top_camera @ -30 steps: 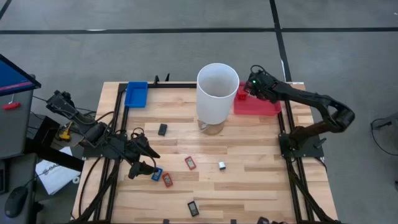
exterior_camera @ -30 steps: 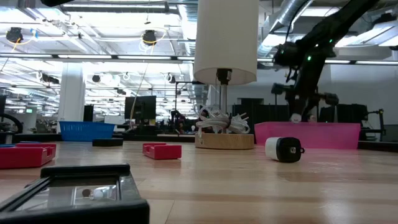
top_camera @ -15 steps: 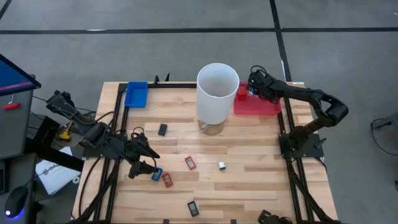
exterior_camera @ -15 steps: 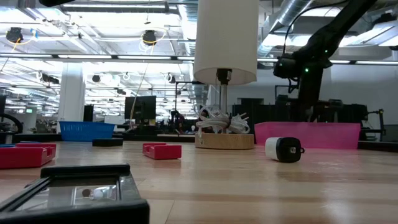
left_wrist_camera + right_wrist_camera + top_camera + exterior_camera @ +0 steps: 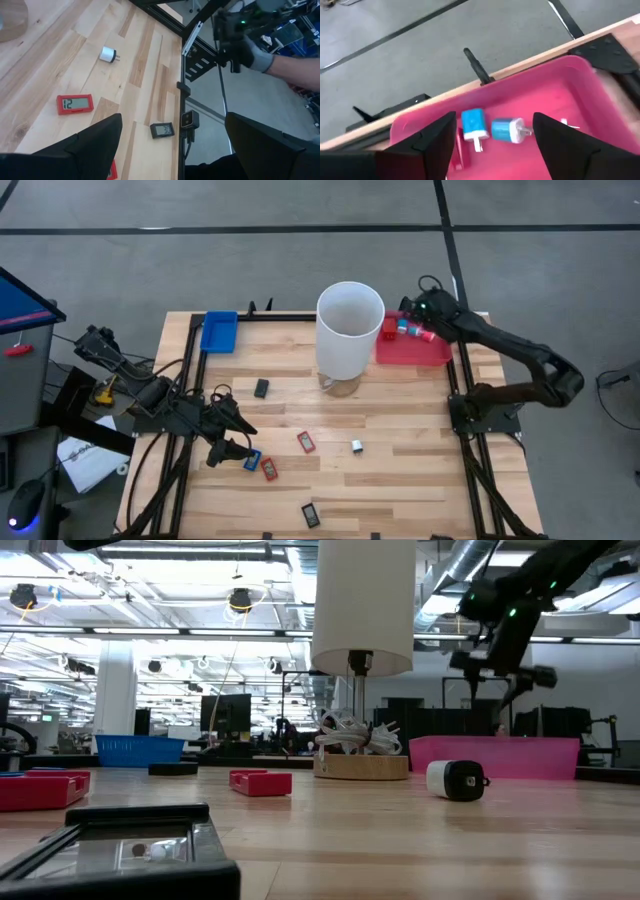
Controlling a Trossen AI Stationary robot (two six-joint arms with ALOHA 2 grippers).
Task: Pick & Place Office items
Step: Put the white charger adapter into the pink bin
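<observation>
My right gripper (image 5: 424,313) (image 5: 503,668) hangs open and empty above the red tray (image 5: 432,352). In the right wrist view its fingers stand over two blue-white cube-like pieces (image 5: 472,123) (image 5: 507,128) lying on the tray floor. A red cube (image 5: 389,330) sits at the tray's left end. My left gripper (image 5: 240,438) (image 5: 180,145) is open, high by the table's left edge, beside a blue rectangle (image 5: 252,461) and a red one (image 5: 269,469). Flat on the wood lie a red rectangle (image 5: 306,442) (image 5: 74,103), a white cube (image 5: 356,446) (image 5: 107,54) and two black rectangles (image 5: 261,388) (image 5: 311,514).
A tall white cylinder (image 5: 350,330) on a wooden base stands mid-table, close to the left of the red tray. A blue tray (image 5: 219,331) sits at the far left corner. A person's gloved hand (image 5: 255,55) holds a device beyond the table's near edge.
My right gripper opened wider and rose a little over the red tray. The two blue-white pieces now show uncovered in the tray. My left arm kept still.
</observation>
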